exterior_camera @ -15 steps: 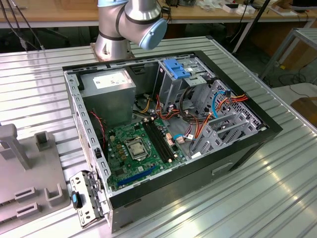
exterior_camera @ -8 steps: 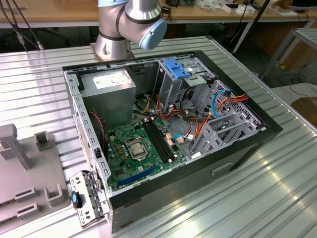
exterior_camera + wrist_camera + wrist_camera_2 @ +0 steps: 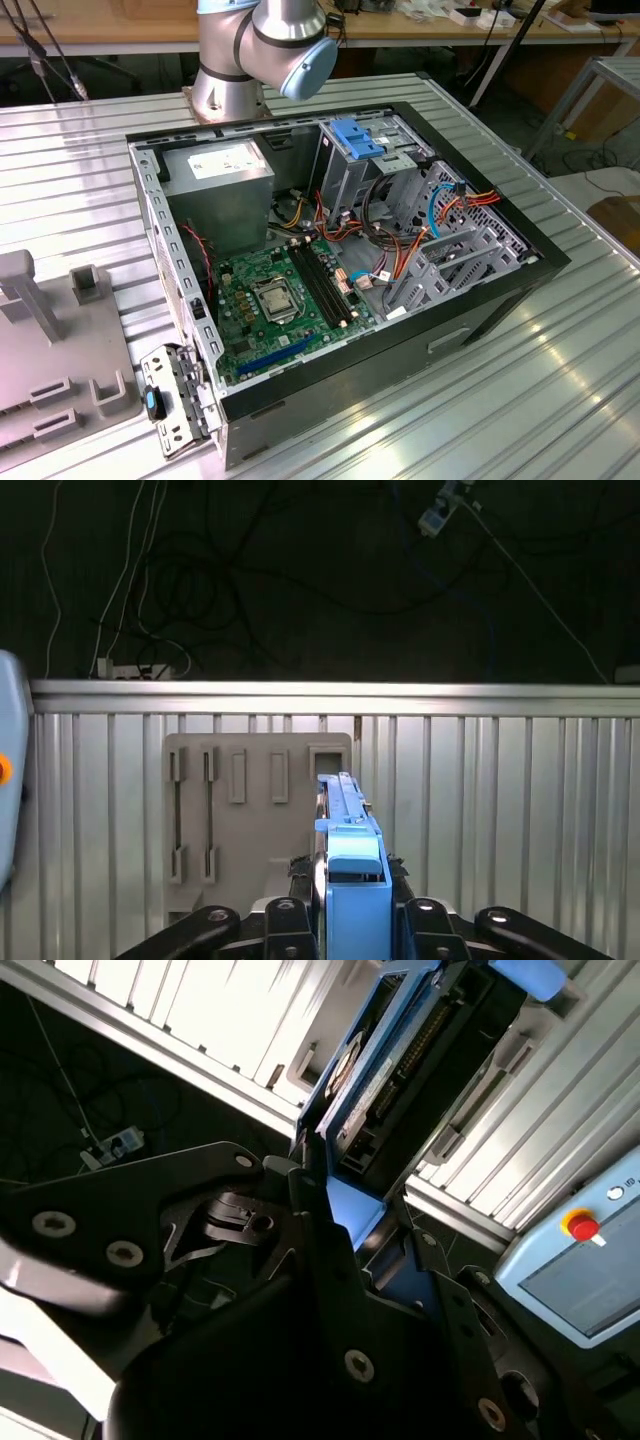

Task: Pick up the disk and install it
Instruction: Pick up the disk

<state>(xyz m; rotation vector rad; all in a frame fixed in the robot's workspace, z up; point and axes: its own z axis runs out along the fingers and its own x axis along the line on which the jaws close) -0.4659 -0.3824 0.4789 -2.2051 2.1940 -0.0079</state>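
The disk (image 3: pixel 347 855) shows edge-on in the first wrist view, a dark drive in a bright blue carrier standing up between black fingers (image 3: pixel 425 920). My gripper (image 3: pixel 350 925) is shut on its lower end. In the second wrist view the disk (image 3: pixel 400 1070) shows its dark face and blue rails, reaching away from my gripper (image 3: pixel 345 1215) over the ribbed metal table (image 3: pixel 540 1130). Beyond it lies a grey holder plate (image 3: pixel 250 820) with slots. The open computer case (image 3: pixel 340 260) lies on its side in the exterior view, with a pale blue bracket (image 3: pixel 355 135) at its drive bay.
The arm's base (image 3: pixel 235 60) stands behind the case. The grey holder (image 3: pixel 50 340) sits at the exterior view's left, and a silver plate with a blue tab (image 3: pixel 165 400) lies beside the case's front corner. A box with a red button (image 3: pixel 585 1245) stands off the table edge.
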